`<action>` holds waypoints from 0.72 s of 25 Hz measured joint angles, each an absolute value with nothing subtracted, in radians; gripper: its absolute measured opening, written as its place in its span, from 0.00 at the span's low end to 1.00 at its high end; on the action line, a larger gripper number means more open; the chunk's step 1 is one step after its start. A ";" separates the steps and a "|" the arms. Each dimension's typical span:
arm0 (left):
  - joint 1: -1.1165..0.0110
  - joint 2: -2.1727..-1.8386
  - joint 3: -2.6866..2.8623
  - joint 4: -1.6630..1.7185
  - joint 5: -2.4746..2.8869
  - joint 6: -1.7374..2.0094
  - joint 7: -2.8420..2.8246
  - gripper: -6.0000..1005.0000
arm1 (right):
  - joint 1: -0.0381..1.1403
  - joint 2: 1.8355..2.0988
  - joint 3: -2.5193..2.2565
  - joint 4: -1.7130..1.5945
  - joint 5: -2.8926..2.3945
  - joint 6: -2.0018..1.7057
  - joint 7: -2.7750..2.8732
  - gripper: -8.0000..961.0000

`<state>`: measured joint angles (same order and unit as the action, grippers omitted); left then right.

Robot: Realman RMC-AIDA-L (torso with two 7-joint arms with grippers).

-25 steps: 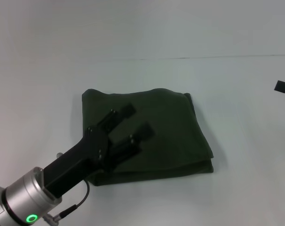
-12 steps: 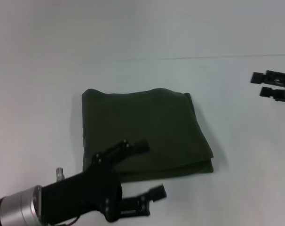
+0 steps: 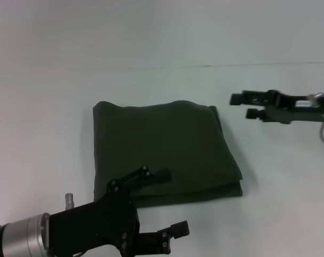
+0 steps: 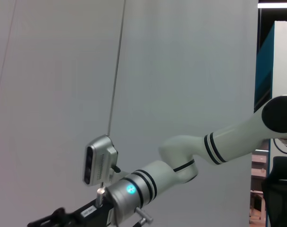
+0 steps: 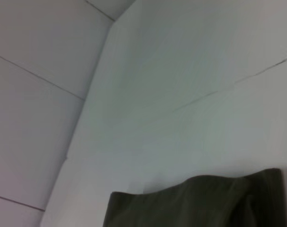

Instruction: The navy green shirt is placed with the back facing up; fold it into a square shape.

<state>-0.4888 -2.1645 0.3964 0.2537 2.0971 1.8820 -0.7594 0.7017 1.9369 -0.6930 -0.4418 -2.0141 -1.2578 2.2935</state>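
While navy green shirt lies folded, near-square, frame centre on tabletop, we see left hand open, empty, at lower edge; right hand open, empty, nearer upper-right corner.

No text, label, brand, number or sign can be read anywhere in these views: none on the navy green shirt, none on the desk, none on either arm.
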 joint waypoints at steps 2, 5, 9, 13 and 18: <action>-0.492 -2.166 0.400 0.254 2.097 1.880 -0.759 0.93 | 0.712 1.962 -0.712 -0.440 -2.014 -1.221 2.287 0.95; -0.496 -2.165 0.414 0.253 2.097 1.879 -0.760 0.93 | 0.714 1.983 -0.722 -0.443 -2.012 -1.210 2.253 0.95; -0.496 -2.162 0.436 0.276 2.098 1.882 -0.778 0.93 | 0.689 1.991 -0.711 -0.449 -1.999 -1.262 2.133 0.95; -0.491 -2.160 0.445 0.335 2.098 1.910 -0.830 0.93 | 0.650 1.993 -0.705 -0.455 -1.972 -1.378 1.927 0.95; -0.490 -2.145 0.446 0.370 2.096 1.929 -0.901 0.93 | 0.576 2.014 -0.698 -0.495 -1.947 -1.483 1.647 0.95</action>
<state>-0.4899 -2.1447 0.4456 0.3700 2.0964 1.9289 -0.9013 0.5762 2.0140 -0.6982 -0.4946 -1.9468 -1.4835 1.6467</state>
